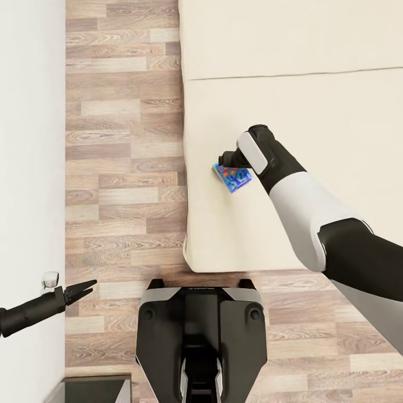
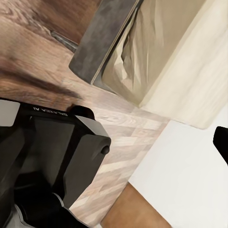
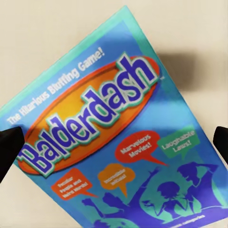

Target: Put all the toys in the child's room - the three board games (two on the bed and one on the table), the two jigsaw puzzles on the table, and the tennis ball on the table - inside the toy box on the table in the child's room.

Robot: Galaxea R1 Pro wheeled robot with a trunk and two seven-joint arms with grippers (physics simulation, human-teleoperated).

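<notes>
The right arm reaches forward over the bed [image 1: 313, 84], with the right gripper [image 1: 228, 160] poised directly above a board game [image 1: 233, 179] that lies flat on the beige cover near the bed's left edge. In the right wrist view the game's lid [image 3: 118, 137] reads "Balderdash" in blue letters on an orange oval, with purple silhouettes along one side. The two dark fingertips [image 3: 9, 147] appear at opposite edges of that view, one on each side of the box, so the jaws stand wide apart (no contact with the box can be confirmed).

The left arm is held low at the robot's left side, over the boundary between the white wall and the wood-plank floor [image 1: 123, 168]. The left gripper [image 1: 84, 290] points toward the robot's base [image 1: 201, 330]; its fingertips [image 1: 89, 285] stand wide apart and carry nothing.

The left wrist view shows the dark base [image 2: 57, 152], the plank floor [image 2: 123, 137], and a corner of the bed with its dark grey frame [image 2: 104, 38] under the beige cover [image 2: 180, 61].
</notes>
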